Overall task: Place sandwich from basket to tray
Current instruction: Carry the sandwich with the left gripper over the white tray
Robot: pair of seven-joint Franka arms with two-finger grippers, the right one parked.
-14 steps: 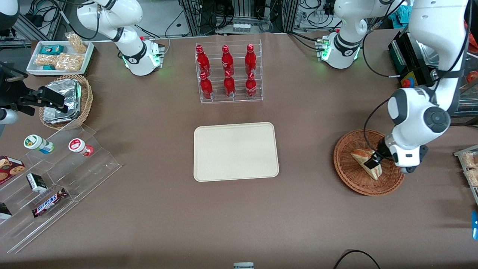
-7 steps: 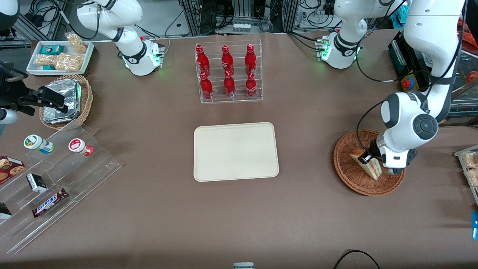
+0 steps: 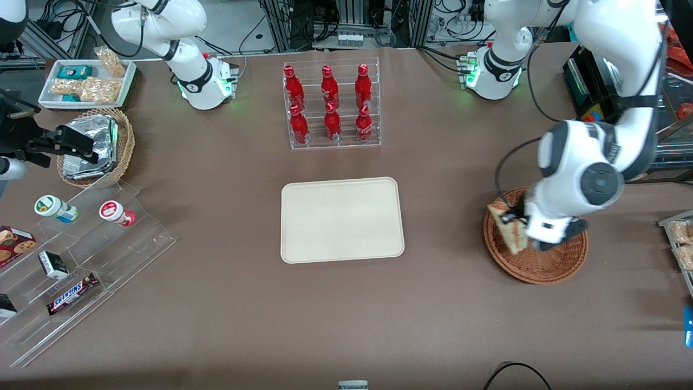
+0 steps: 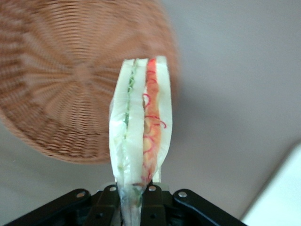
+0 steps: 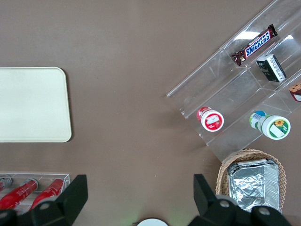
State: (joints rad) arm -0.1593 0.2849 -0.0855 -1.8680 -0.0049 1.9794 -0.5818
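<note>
Front view first, biggest thing to smallest: the tray (image 3: 342, 220) lies flat mid-table with nothing on it, nearer the camera than the rack of red bottles (image 3: 331, 104). From my gripper (image 3: 514, 223) it sits at about nine o'clock in this view, with bare brown table between us, so I judge the coming move to be a plain sideways carry toward the parked arm's end of the table, then a descent. The basket (image 3: 547, 268) lies under me, and I hang over its rim on the tray's side. The sandwich (image 3: 508, 229) is in my grasp, raised off the wicker, its long axis running from roughly eleven to five o'clock in this view.

Left wrist view gives what the front cannot: my gripper (image 4: 134, 200) has its jaws pinched tight on the narrow end of the sandwich (image 4: 140, 129), which stands straight out from me edge-on, green filling on one side, red-orange on the other. The basket (image 4: 70, 80) shows past it with no contact, and a pale corner of the tray (image 4: 277, 197) is already in sight.

Only the front view shows the whole gap to the tray.
</note>
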